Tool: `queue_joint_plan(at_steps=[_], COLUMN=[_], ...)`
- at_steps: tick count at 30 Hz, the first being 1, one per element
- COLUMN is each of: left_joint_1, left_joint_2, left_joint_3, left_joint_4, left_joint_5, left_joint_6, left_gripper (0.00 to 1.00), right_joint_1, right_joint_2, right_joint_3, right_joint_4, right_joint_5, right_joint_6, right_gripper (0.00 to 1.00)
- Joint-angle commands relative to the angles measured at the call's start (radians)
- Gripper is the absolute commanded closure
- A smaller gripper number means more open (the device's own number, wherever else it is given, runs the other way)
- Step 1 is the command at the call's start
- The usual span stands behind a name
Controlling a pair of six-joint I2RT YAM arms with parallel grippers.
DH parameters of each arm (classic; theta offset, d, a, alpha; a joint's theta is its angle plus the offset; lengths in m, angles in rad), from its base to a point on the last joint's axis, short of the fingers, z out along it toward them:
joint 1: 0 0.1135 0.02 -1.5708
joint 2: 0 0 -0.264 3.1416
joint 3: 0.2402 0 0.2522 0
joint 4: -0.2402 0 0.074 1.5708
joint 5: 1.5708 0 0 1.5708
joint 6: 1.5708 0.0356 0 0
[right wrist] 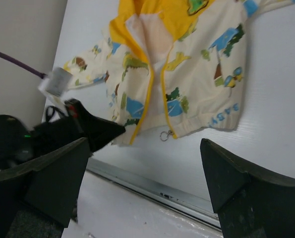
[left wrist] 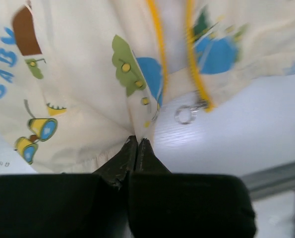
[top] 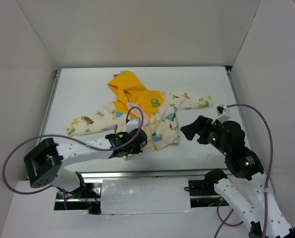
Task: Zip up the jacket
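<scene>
The cream jacket (top: 163,123) with cartoon prints lies flat on the white table, its yellow hood (top: 129,86) pointing away and its front open at the bottom. My left gripper (top: 133,144) is shut on the bottom hem of the jacket (left wrist: 88,89) beside the yellow zipper tape (left wrist: 157,44). The metal pull ring (left wrist: 185,115) lies on the table at the foot of the other tape. My right gripper (top: 189,131) is wide open and empty, above the table to the right of the jacket (right wrist: 197,74). The right wrist view also shows the left gripper (right wrist: 107,132) at the hem and the ring (right wrist: 164,135).
A metal rail (top: 137,174) runs along the table's near edge, with a silver plate (top: 145,196) below it. White walls enclose the table on three sides. Purple cables (top: 137,114) loop over the arms.
</scene>
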Motion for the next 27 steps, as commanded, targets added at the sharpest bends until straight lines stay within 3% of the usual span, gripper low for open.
queue_joint_plan(at_steps=[1, 3, 5, 6, 9, 11, 14, 15, 18, 22, 27], left_joint_1=[0.020, 0.045, 0.074, 0.086, 0.132, 0.155, 0.163, 0.163, 0.164, 0.166, 0.170], left_joint_2=[-0.200, -0.255, -0.320, -0.335, -0.396, -0.421, -0.432, -0.435, -0.452, -0.490, -0.515], left_joint_3=[-0.025, -0.063, -0.090, -0.119, -0.186, -0.224, -0.266, -0.278, -0.323, -0.360, -0.377], left_joint_4=[0.156, 0.200, 0.243, 0.255, 0.324, 0.379, 0.414, 0.448, 0.511, 0.556, 0.563], left_joint_5=[-0.007, -0.012, -0.013, 0.003, 0.069, 0.097, 0.147, 0.161, 0.212, 0.243, 0.243], left_joint_6=[0.025, 0.031, 0.016, 0.010, -0.005, -0.012, -0.016, -0.016, -0.028, -0.028, -0.025], left_gripper=[1.00, 1.00, 1.00, 1.00, 1.00, 1.00, 1.00, 1.00, 1.00, 1.00, 1.00], right_joint_1=[0.009, 0.017, 0.034, 0.067, 0.191, 0.245, 0.258, 0.258, 0.258, 0.258, 0.260], right_joint_2=[0.101, 0.178, 0.265, 0.302, 0.440, 0.504, 0.549, 0.563, 0.650, 0.813, 0.929], right_joint_3=[-0.065, -0.108, -0.131, -0.123, -0.085, -0.098, -0.192, -0.219, -0.252, -0.194, -0.175], right_joint_4=[0.218, 0.273, 0.342, 0.337, 0.315, 0.364, 0.607, 0.746, 0.903, 0.959, 1.100], right_joint_5=[-0.217, -0.247, -0.241, -0.201, -0.075, -0.059, -0.243, -0.280, -0.328, -0.379, -0.484], right_joint_6=[-0.006, 0.007, -0.004, -0.013, -0.050, -0.070, 0.006, 0.039, 0.114, 0.175, 0.258], right_gripper=[0.00, 0.00, 0.09, 0.19, 0.30, 0.29, 0.27, 0.27, 0.28, 0.30, 0.40])
